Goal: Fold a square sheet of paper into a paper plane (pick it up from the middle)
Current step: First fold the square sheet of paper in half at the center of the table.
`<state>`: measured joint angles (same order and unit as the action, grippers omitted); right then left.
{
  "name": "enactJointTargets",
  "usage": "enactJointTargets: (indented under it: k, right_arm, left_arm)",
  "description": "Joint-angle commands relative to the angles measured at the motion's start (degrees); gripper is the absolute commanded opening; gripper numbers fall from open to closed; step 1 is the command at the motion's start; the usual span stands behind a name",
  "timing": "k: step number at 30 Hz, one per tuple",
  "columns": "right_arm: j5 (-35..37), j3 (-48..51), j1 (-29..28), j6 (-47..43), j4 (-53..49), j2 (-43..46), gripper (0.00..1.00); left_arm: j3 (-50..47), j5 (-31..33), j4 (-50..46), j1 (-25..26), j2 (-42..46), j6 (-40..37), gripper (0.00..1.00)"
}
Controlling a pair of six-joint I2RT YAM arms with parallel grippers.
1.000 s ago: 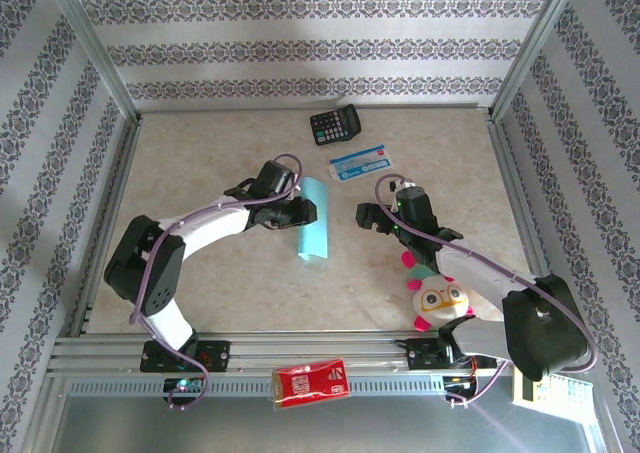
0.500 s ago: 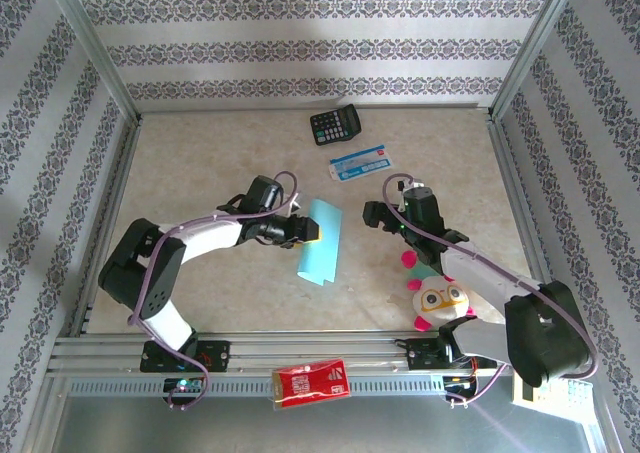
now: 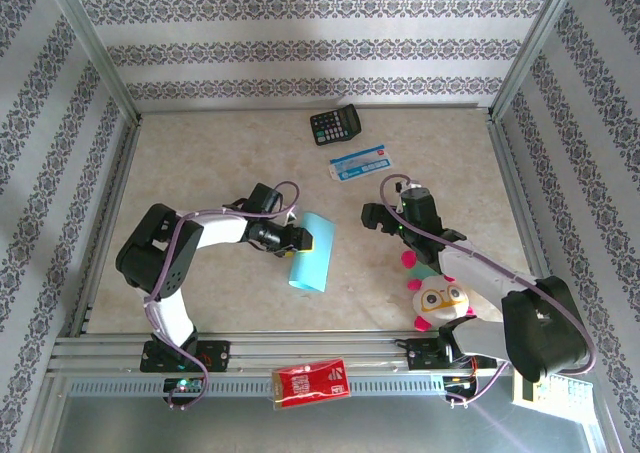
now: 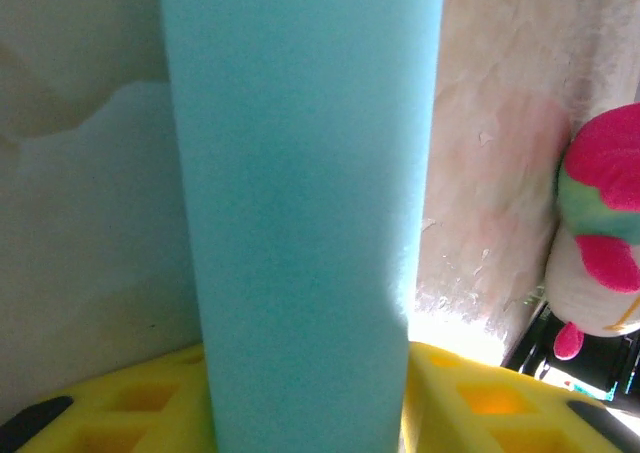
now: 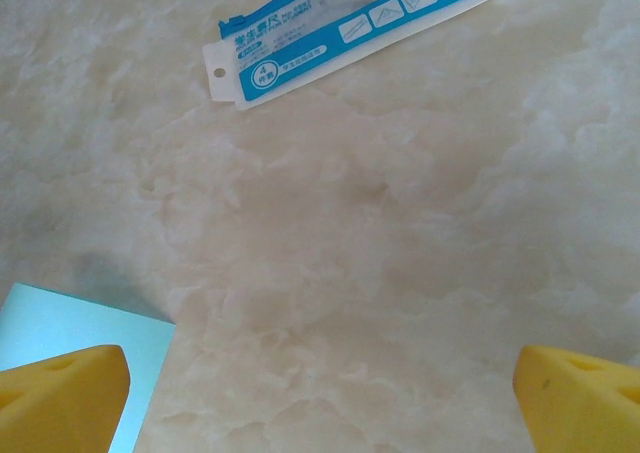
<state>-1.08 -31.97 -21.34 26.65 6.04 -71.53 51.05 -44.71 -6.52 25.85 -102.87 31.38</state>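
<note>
Two grippers sit nearside of the calculator: our left gripper straddles the folded-over square sheet of paper, pinching or not we cannot tell; our right gripper hangs spread. We judge the sheet light and floppy, best held gently mid-crease.

Left wrist camera, and the paper is one soft blurred band, running off the top and bottom edges. It covers the gap between the yellow fingers, themselves cropped by the bottom edge, so whether the left gripper pinches it, can't tell. Toy at the right, sliced off by the edge. Over to the right wrist: both fingertips cropped at the bottom corners, one covering part of the paper's corner. The card loses its upper end off the top; its small print is unreadable. From above, the calculator keys are too small to read, and the right arm covers part of the toy.
</note>
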Motion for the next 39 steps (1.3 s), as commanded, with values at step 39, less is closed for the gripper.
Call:
enactJointTargets:
  k: [39]
  right_arm:
    - [-1.73,-2.22,-0.96,-0.15,0.56,-4.06,0.98]
  left_arm:
    - [3.25,4.19,-9.55,-3.08,-0.23,-7.13,0.32]
